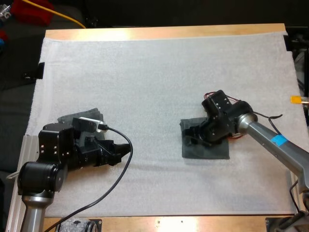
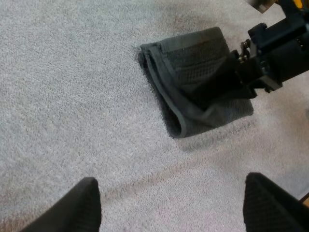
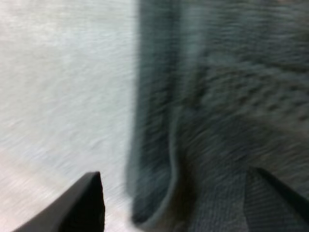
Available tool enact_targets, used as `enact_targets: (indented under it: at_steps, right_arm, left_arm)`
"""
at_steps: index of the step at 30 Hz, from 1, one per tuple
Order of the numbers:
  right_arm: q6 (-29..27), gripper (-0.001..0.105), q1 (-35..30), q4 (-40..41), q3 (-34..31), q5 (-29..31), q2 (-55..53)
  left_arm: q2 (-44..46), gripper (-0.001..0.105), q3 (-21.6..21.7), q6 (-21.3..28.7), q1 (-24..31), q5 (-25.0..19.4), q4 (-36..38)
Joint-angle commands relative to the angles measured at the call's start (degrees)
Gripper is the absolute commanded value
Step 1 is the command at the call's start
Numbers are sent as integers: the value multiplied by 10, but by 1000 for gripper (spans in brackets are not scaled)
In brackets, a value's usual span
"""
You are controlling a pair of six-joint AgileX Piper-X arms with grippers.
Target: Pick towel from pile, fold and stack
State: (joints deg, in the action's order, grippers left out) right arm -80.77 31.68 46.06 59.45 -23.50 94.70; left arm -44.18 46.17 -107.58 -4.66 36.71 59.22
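A folded dark grey-green towel (image 1: 212, 151) (image 2: 193, 72) (image 3: 231, 96) lies flat on the white mat, right of centre. My right gripper (image 1: 191, 137) (image 3: 174, 203) hovers low over its left edge, fingers (image 3: 87, 203) spread apart with nothing between them; the left wrist view has it over the towel's right part. My left gripper (image 1: 120, 152) (image 2: 174, 208) is open over bare mat, pointing toward that towel and well short of it. Another dark towel (image 1: 82, 116) lies behind my left arm, partly hidden by it.
The white mat (image 1: 154, 77) covers nearly the whole wooden table (image 1: 164, 33). Bare mat stretches between the two arms and across the far half.
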Motion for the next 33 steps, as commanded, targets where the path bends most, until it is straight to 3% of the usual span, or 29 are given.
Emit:
enact_targets:
  at_steps: [1,12,18,23,33]
  right_arm:
    - [-3,61,0,-4,4,-26,-7]
    - [38,61,45,-21,3,-88,18]
    - [76,61,63,-50,3,-85,48]
    - [74,61,63,-54,4,-85,34]
    - [60,61,63,-20,4,63,-87]
  left_arm:
    - [1,60,1,-1,0,5,-4]
    - [1,60,1,-1,0,5,-4]
    - [1,60,1,-1,0,5,-4]
    - [1,60,1,-1,0,5,-4]
    - [1,60,1,-1,0,6,-4]
